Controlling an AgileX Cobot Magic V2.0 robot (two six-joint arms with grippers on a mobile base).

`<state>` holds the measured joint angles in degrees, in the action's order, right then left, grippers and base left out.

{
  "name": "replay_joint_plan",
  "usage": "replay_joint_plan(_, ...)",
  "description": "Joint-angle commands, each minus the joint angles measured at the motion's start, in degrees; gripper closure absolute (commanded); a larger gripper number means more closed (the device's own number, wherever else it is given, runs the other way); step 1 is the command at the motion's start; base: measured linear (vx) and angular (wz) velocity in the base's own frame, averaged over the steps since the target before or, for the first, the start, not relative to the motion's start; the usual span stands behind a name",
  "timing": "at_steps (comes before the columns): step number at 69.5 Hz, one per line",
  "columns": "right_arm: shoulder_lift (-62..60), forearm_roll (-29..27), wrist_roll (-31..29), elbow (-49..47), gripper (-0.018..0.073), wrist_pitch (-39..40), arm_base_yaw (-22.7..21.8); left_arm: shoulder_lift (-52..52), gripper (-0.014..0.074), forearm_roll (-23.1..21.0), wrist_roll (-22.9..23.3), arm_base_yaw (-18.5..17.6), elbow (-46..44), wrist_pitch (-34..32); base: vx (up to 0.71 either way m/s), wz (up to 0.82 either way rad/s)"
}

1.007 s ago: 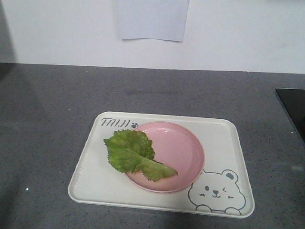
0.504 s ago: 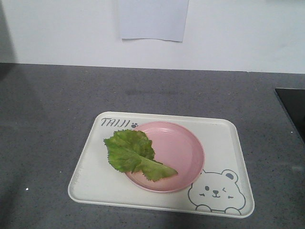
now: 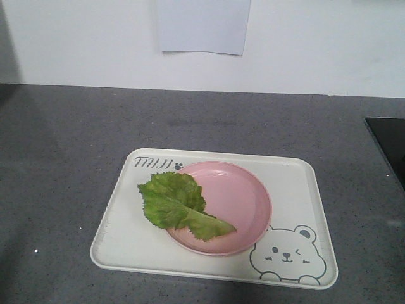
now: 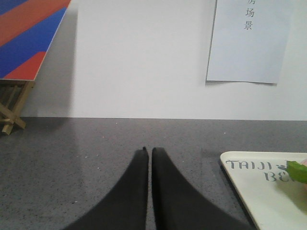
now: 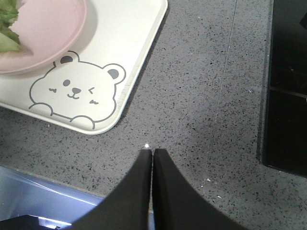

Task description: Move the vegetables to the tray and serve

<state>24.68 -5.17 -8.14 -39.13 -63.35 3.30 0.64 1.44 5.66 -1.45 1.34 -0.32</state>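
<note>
No change since a second ago: lettuce leaf (image 3: 177, 204) on pink plate (image 3: 237, 202); both tools (image 4: 147, 150) (image 5: 152, 150) together, empty, tray (image 5: 139, 52) ahead-left of right tool – serving pending

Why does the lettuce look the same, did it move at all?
No. The lettuce lies just as before, half on the pink plate, its leafy end below the TAIJI lettering on the tray.

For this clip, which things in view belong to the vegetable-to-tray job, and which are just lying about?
Part of the job:
lettuce leaf, lying half on the pink plate
tray, carrying the plate
left gripper and right gripper, both shut, holding nothing

Just lying about:
paper sheet on the wall
black panel
striped board
</note>
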Motion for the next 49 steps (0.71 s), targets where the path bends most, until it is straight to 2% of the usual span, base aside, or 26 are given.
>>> replay_joint_plan(1,0.6,-0.1,-0.5,-1.3,0.0568,2.9,0.1,0.9,0.0604,-0.5,0.5,0.1,1.5,-4.2,0.00,0.00)
replay_joint_plan(49,0.6,-0.1,-0.5,-1.3,0.0568,2.9,0.1,0.9,0.0604,-0.5,0.5,0.1,1.5,-4.2,0.00,0.00)
